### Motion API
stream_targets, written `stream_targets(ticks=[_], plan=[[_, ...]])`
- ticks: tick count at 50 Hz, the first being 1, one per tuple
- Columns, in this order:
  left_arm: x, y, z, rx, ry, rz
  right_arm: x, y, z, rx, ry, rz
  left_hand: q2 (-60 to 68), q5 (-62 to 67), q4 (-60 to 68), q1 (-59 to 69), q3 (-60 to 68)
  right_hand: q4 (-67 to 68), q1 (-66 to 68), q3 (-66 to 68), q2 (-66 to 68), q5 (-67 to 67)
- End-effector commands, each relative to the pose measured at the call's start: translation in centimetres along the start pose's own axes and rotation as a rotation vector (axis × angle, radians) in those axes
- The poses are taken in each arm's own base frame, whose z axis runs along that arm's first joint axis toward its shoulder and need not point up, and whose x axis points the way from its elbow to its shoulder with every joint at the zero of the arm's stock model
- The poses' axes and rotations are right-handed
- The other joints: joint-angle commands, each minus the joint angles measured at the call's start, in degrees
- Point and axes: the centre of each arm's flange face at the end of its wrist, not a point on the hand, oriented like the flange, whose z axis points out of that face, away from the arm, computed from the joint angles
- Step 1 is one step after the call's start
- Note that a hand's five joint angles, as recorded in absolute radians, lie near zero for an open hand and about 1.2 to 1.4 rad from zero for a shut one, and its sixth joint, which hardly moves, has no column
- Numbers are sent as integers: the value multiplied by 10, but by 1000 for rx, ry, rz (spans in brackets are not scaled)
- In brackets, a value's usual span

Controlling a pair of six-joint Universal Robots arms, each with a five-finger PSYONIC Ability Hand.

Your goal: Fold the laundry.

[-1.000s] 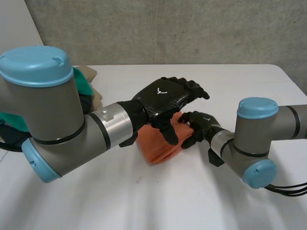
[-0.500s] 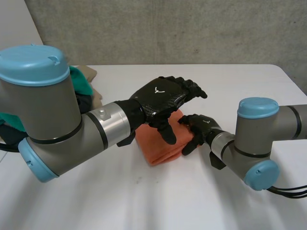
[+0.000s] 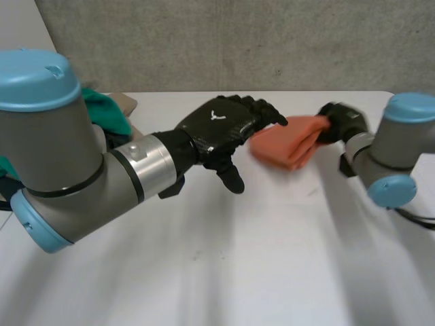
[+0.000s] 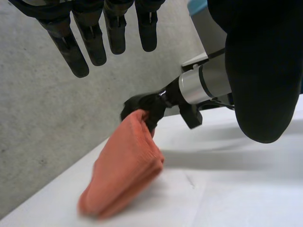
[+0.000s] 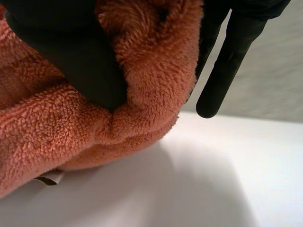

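- Grip: right hand (image 5: 71,52) closed on one end of the folded towel (image 3: 289,141), with the thumb pressing the thick terry against the fingers. One finger stands out straight beside the cloth.
- Left hand (image 3: 221,129): relaxed and spread, holding nothing. It hovers above the table (image 3: 272,258) with its fingertips well above the towel and clear of it.
- Position: the towel hangs between the two hands, over the far right part of the table. From here I cannot tell whether its low end brushes the surface.
- Long axis: it runs from the pinched end at the right hand across toward the left hand, sloping downward. The free end points to the robot's left.
- Risk, slipping layers: the bundle is held by one end alone, so its weight may pull the inner layers out of the pinch and open the fold.
- Risk, dragging: if the drooping end meets the table first, it could roll under and crease the stack.
- Risk, contact: the left fingertips are high enough that a small reach would not knock the free end askew.
- Surroundings: a pile (image 3: 105,114) of other laundry lies at the far left, well apart.
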Motion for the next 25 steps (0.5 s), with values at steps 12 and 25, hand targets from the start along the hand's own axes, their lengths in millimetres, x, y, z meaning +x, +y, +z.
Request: stream_targets(ticks=[12, 25], plan=[[-1, -4, -1, 9, -6, 3, 187, -22, 65, 228, 347, -15, 25, 31, 27, 18, 21, 114, 334, 166, 274, 158], [12, -6, 3, 16, 27, 6, 210, -24, 59, 165, 338, -42, 24, 29, 25, 16, 19, -418, -199, -366, -258, -374]])
